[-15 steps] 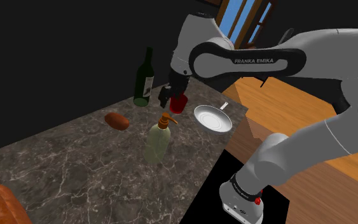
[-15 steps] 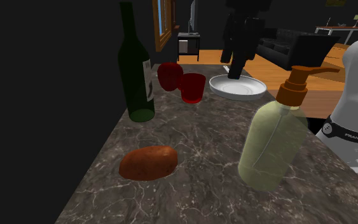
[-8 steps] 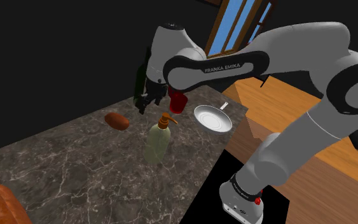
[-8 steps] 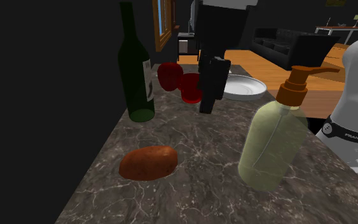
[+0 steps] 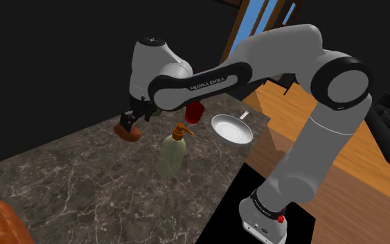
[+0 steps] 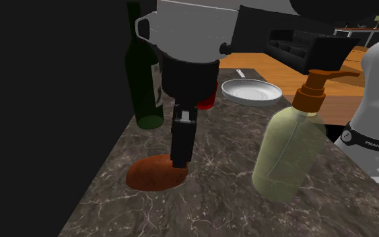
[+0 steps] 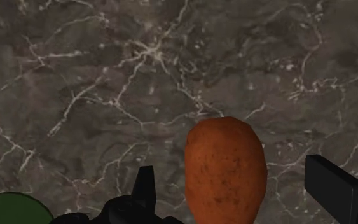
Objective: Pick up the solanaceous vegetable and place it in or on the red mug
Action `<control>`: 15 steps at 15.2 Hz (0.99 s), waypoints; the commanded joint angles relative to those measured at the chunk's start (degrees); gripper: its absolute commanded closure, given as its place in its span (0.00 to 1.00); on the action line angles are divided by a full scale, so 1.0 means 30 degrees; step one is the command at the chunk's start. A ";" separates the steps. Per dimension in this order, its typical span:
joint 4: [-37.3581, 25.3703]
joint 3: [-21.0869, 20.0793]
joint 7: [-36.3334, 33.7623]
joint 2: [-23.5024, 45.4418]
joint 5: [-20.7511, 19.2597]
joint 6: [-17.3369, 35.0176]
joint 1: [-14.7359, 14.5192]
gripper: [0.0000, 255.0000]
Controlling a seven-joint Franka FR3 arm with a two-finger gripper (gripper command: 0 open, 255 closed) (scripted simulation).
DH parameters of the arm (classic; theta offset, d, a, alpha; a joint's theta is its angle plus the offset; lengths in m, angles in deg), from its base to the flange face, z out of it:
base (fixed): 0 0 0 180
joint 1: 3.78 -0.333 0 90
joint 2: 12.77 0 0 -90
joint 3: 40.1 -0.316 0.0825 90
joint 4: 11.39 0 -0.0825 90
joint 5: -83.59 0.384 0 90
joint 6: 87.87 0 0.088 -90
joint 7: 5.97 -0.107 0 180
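As the wrist view has it, the gripper (image 7: 234,184) is open: its two black fingers (image 7: 145,188) stand apart with the potato (image 7: 225,168) between them and a gap on each side, so it grips nothing. Potato: oval, reddish-brown skin, fine dark speckles, lying flat on the dark, white-veined counter (image 7: 107,63).

Second exterior view, near to far:
- Potato (image 6: 151,176) is nearest, toward that view's left on the counter (image 6: 215,209). Gripper (image 6: 179,160) hangs straight down over its far side, fingertips about level with its top.
- To that view's right, a soap bottle (image 6: 285,155) stands upright with an orange pump, well apart from the potato. Its body is translucent and pale yellow-green all the way up.
- Farther back, a dark green wine bottle (image 6: 144,74) with a pale label stands upright near the counter's left edge.
- Behind the gripper's body, only a sliver of the red mug (image 6: 209,101) shows; can't tell what, if anything, is in it.
- Beyond that, a white pan (image 6: 252,93).

Shoulder view: gripper (image 5: 129,122) sits right over the potato (image 5: 127,132). Soap bottle (image 5: 170,154) is nearer the stand. Red mug (image 5: 195,112) is upright, well apart from the potato. Pan (image 5: 231,129) with a short handle lies just beside the mug.
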 commanded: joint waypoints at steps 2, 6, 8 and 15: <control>-0.0706 0.0065 -0.0560 0.1236 -0.0690 0.0396 -0.0285 0.00; -0.0460 0.0225 -0.0839 0.1869 -0.1123 0.1203 -0.0349 0.00; -0.0339 0.0343 -0.1029 0.2301 -0.1419 0.1709 -0.0400 0.00; -0.0339 0.0345 -0.1029 0.2301 -0.1418 0.1709 -0.0402 0.00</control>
